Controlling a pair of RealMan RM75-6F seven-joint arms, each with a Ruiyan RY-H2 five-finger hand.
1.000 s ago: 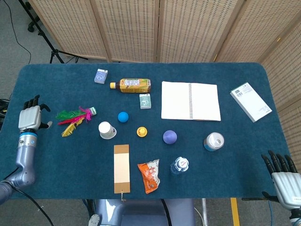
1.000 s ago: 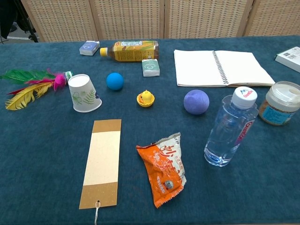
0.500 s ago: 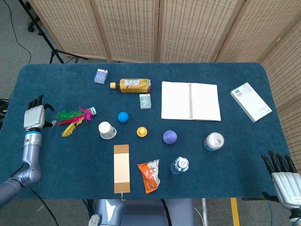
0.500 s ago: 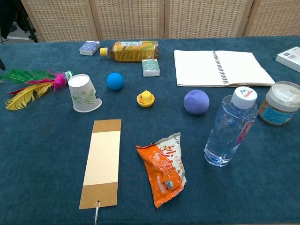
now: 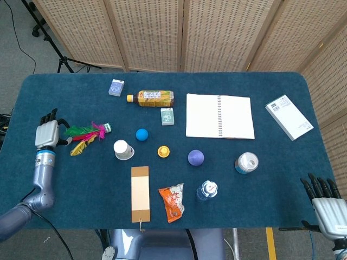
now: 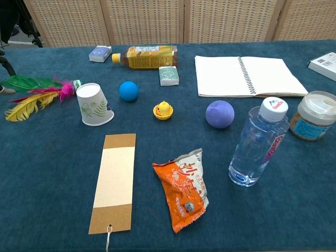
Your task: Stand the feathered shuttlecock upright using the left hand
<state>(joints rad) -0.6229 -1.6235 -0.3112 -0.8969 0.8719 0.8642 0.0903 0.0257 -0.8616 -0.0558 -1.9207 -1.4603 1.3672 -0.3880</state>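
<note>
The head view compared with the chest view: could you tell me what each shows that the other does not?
Only the head view shows the right hand at the near table corner and most of the left hand, beside the feathers. Only the chest view shows the paper cup's fern print. Both show the shuttlecock lying flat and the open notebook.

The feathered shuttlecock (image 6: 37, 93) lies flat just left of the upturned paper cup (image 6: 94, 104). Dark fingertips (image 6: 5, 63) show at the frame's edge, beyond the feathers.
</note>
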